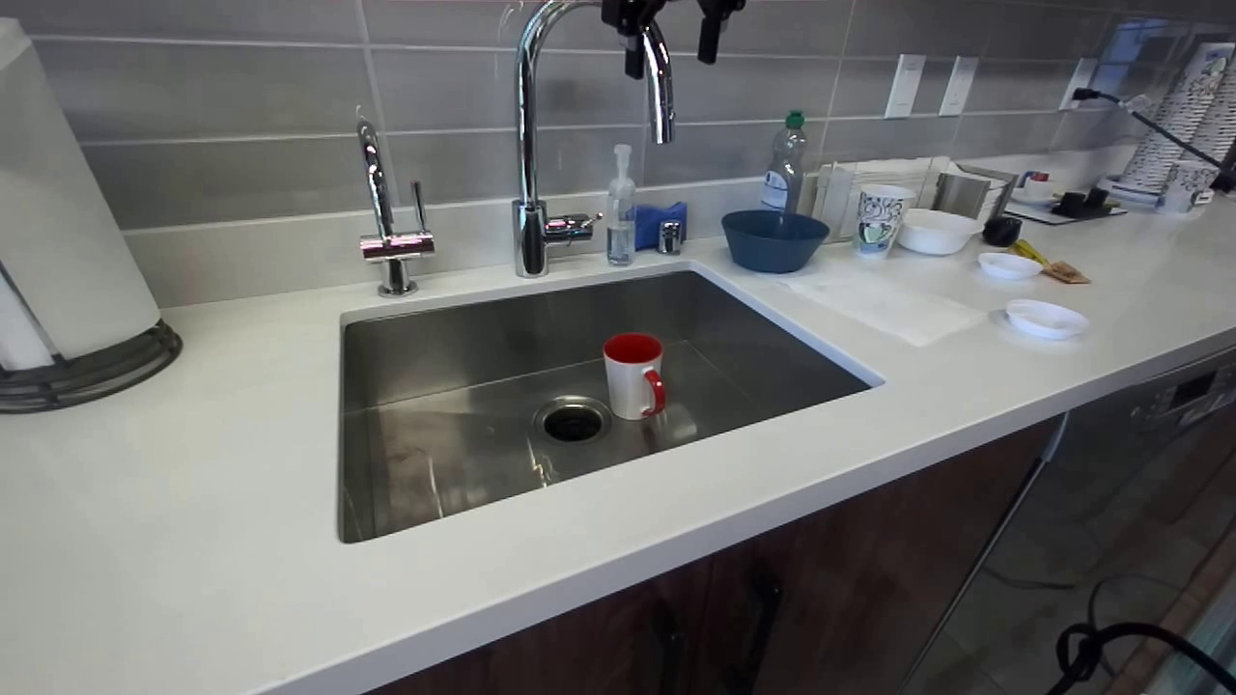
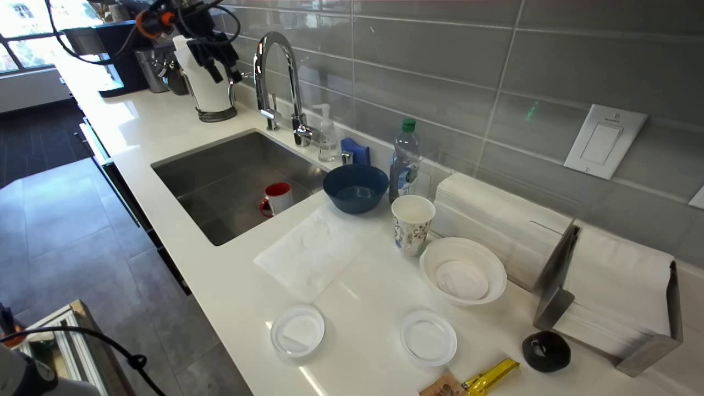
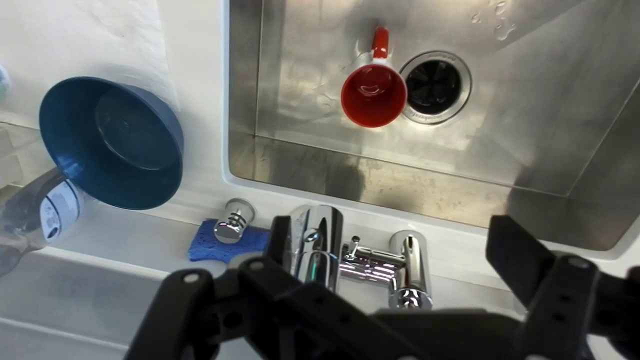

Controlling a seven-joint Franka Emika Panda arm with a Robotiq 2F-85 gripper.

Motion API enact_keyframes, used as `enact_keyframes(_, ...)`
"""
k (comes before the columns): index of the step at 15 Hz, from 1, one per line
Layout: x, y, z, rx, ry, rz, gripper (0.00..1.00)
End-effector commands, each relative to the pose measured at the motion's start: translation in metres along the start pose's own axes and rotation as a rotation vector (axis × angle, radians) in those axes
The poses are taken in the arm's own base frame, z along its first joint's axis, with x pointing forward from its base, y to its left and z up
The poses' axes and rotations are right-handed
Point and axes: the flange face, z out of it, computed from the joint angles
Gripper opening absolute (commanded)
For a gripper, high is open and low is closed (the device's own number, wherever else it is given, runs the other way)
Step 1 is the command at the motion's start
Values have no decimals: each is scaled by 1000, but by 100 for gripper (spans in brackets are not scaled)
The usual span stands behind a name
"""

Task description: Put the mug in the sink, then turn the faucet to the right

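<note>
Mug (image 1: 631,383) in an exterior view: upright in sink (image 1: 435,357), just beside drain (image 1: 573,425); tall faucet (image 1: 526,145) behind sink. In an exterior view: pincer (image 2: 226,77) hangs above tabletop (image 2: 159,129), well apart from mug. Wrist view: pincer wide, jaws well apart; mug handle points away from tall faucet, red interior visible from above

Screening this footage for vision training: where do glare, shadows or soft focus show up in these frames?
In an exterior view, the window looks overexposed and bright glare streaks the counter; in an exterior view, pale reflections streak the sink; in the wrist view, dark patches, shadow or reflection, mark the sink's wall, and the fingers look softer than the mug.
</note>
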Motion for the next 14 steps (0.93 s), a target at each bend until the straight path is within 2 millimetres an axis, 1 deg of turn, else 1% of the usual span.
enact_keyframes(1, -43, 21, -32, 49, -33, -175, 100)
enact_keyframes(3, -62, 38, -48, 84, 0, -276, 100)
enact_keyframes(5, -80, 62, -62, 82, 25, -385, 100)
enact_keyframes(8, -104, 97, -75, 95, 85, -533, 100)
enact_keyframes(9, -113, 108, -77, 100, 111, -559, 100)
enact_keyframes(11, -136, 134, -69, 112, 141, -542, 100)
enact_keyframes(13, -155, 154, -58, 142, 190, -507, 100)
enact_keyframes(14, -125, 135, -68, 109, 132, -520, 100)
